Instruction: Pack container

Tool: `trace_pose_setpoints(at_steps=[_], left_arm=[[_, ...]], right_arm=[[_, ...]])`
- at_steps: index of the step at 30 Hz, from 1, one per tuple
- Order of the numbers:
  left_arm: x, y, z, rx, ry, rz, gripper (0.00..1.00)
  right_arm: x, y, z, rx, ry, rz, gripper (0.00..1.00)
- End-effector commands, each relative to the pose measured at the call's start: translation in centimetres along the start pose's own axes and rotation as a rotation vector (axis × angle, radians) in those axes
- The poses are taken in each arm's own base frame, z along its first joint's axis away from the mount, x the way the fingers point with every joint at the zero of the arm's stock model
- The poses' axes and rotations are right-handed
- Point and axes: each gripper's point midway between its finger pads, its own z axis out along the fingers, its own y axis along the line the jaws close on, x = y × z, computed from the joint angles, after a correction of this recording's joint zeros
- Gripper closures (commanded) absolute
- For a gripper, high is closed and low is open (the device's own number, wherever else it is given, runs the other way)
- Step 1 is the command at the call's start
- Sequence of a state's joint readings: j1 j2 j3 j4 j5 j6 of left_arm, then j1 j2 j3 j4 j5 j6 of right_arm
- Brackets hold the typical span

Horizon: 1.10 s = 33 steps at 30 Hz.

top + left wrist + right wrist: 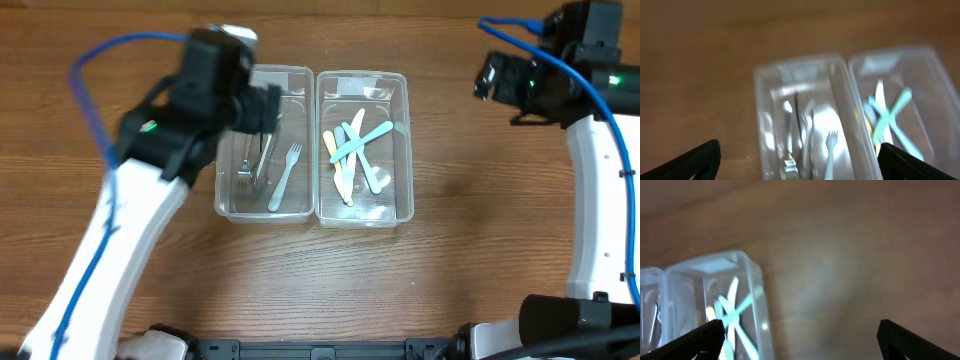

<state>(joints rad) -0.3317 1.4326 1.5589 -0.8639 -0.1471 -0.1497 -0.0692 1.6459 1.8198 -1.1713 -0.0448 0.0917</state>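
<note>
On the counter (470, 270), left container (226, 205) and right container (404, 200) hold cutlery (360, 142); left jaws and right jaws gape wide, empty.

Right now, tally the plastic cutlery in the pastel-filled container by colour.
teal pieces: 2
yellow piece: 1
pale blue or whitish pieces: 2
Total: 5 visible in the container; the pieces overlap, so more could be hidden.

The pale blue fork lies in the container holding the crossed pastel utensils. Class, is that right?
No. The pale blue fork lies in the other container, beside the metal cutlery, as the overhead view shows.
</note>
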Motion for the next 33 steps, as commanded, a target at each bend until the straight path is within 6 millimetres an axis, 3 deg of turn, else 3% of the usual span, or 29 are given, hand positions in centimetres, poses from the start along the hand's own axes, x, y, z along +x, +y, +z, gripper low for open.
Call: trace_pose_setpoints(at_steps=[1,6,9,12,20,28,33], left_arm=[[-3.0,4.3,-1.1,-0.120,-0.120,-0.055,0.00],[-5.6,7.2,-1.4,-0.174,-0.222,-0.077,0.00],[-5.0,8.4,-1.5,-0.224,-0.187,0.014,0.00],[-4.4,9.4,-2.6,-0.274,-0.182,-0.047,0.00],[-3.1,10.0,-7.0,-0.294,-0.235,-0.079,0.00],[2.7,10.2,-12.7,-0.282,-0.384,-0.104,0.00],[8.5,9.9,-14.9,-0.260,-0.433,-0.083,0.00]], right_arm=[[-2.2,2.8,1.4,-0.045,-0.084,-0.181,0.00],[-4.2,5.1,2.0,-0.082,-0.171,-0.217,0.00],[-3.7,5.0,2.1,-0.080,-0.149,-0.217,0.00],[-2.8,4.4,2.2,-0.069,-0.111,-0.196,0.00],[-1.1,3.8,0.4,-0.067,-0.062,-0.154,0.00],[3.2,2.5,-2.6,-0.057,-0.108,-0.113,0.00],[8.0,2.0,-4.7,-0.085,-0.220,-0.097,0.00]])
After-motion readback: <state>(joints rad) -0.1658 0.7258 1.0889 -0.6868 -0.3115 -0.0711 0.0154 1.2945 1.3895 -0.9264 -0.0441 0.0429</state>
